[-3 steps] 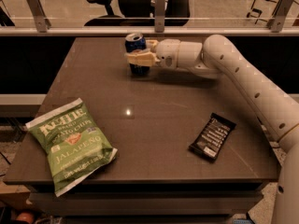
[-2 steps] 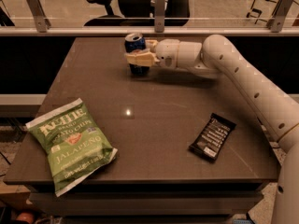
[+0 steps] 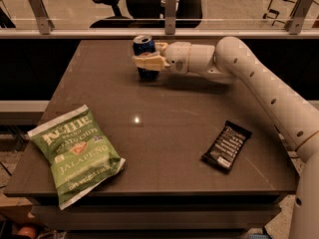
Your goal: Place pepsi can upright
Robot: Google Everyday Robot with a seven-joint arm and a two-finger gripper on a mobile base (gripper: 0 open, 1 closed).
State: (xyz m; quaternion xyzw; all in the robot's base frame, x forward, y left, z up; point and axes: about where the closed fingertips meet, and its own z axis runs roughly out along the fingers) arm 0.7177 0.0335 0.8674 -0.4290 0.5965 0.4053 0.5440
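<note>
The pepsi can (image 3: 144, 45), dark blue with a silver top, stands upright near the far edge of the brown table (image 3: 164, 128). My gripper (image 3: 148, 59) reaches in from the right on the white arm (image 3: 249, 78). Its cream fingers (image 3: 149, 62) sit on both sides of the can's body and are opening. The can's bottom rests at or just above the table surface; the fingers hide its middle.
A green jalapeño chip bag (image 3: 75, 153) lies at the front left. A flat black snack bar (image 3: 227, 145) lies at the right. A metal railing (image 3: 159, 31) with posts runs behind the table's far edge, with an office chair beyond.
</note>
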